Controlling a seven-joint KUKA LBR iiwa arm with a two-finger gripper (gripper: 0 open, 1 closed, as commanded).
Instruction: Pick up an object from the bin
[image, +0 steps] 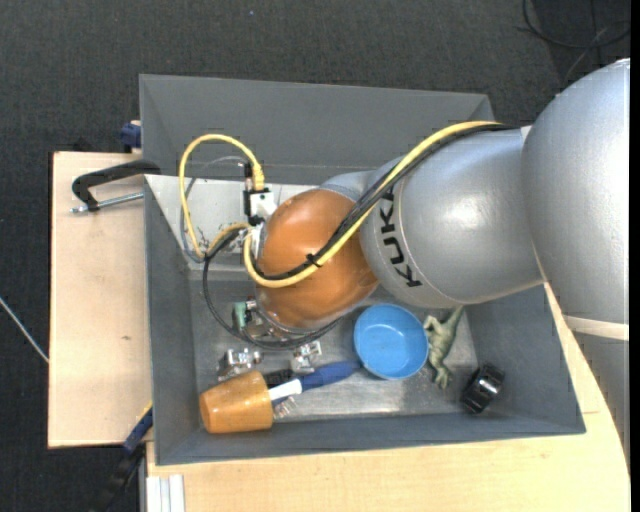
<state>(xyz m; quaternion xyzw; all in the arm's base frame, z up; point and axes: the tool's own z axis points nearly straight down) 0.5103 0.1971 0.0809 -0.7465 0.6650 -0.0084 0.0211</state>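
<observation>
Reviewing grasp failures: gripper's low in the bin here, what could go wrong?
The gripper stands open right by the blue marker and the orange cup; closing could catch both or neither.
The blue bowl lies close beside the arm's orange cover; a sideways move may shove it.

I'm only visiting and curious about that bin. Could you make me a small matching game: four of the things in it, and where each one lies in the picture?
Things:
1. blue bowl
2. black knob
3. orange-brown cylinder
4. green toy animal

Places:
A. lower left of the bin, lying on its side
B. just right of the blue bowl
C. middle of the floor, beside the arm
D. lower right corner

Pairs: 1-C, 2-D, 3-A, 4-B
</observation>
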